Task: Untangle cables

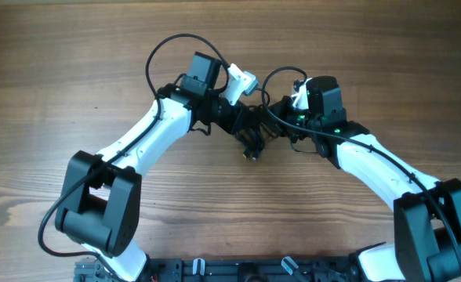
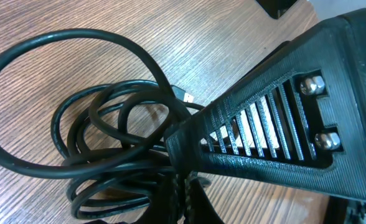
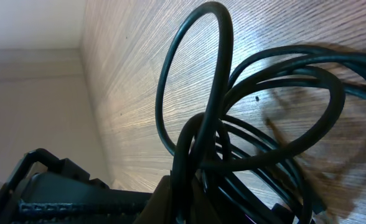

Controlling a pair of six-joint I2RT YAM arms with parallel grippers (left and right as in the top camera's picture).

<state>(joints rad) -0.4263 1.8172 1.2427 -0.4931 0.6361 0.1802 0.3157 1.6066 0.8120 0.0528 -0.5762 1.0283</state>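
Cables point(image 1: 254, 141) sit in a small dark knot between the two grippers, over the middle of the wooden table point(image 1: 58, 47). The left gripper point(image 1: 241, 124) meets the bundle from its left side and the right gripper point(image 1: 277, 125) from its right. Their tips are near each other with the tangle between and just below them, and one short end droops beneath the tips toward the near edge of the table.

From the left wrist, the left gripper's jaws are closed on the cords: several black strands run together and vanish under the tip of its ribbed black finger point(image 2: 245, 168). Ahead of that finger the strands spread into loose overlapping loops over the wood, one wide loop sweeping around the rest. A small plug end point(image 2: 186, 96) lies just beyond the fingertip.

From the right wrist, the right gripper is pinched shut on the same bundle too — the strands gather into its grip at the bottom of the view, then fan away from it in tall loops, one arching above the others. Whether those loops touch the table, I cannot tell.
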